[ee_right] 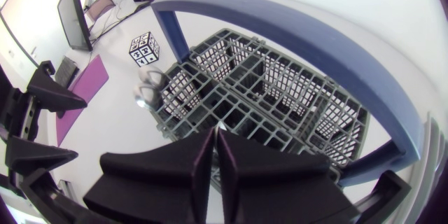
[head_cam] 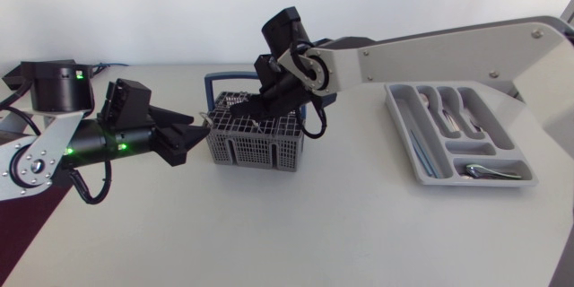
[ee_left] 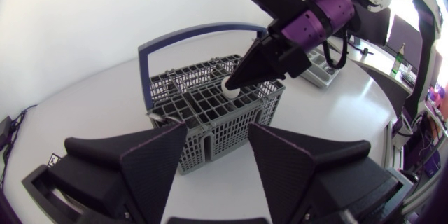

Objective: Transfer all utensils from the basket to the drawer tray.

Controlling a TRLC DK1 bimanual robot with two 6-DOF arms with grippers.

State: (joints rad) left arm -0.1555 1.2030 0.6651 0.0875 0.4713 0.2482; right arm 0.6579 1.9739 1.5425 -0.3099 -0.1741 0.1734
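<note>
— While the right arm stretches across the surface (head_cam: pixel 359 224), where does its claw (ee_right: pixel 215 134) sit?

— Tip-down in the grey basket (head_cam: pixel 256 143), under the blue handle (ee_right: pixel 294 24), near the middle cells. Its fingers are pressed almost together, clamped on a pale utensil end (ee_left: pixel 230 89).

— And the left claw (ee_left: pixel 217 133)?

— Level, just beside the basket's near wall, pointing at it. Its fingers are spread wide apart and touch nothing.

— Anything else in the basket?

— A shiny utensil (ee_right: pixel 147 92) stands in a corner cell.

— The drawer tray (head_cam: pixel 475 183)?

— Well apart from the basket, on the right arm's side. Several utensils lie in its long slots, and a spoon (head_cam: pixel 489 171) lies in the crosswise one.
</note>
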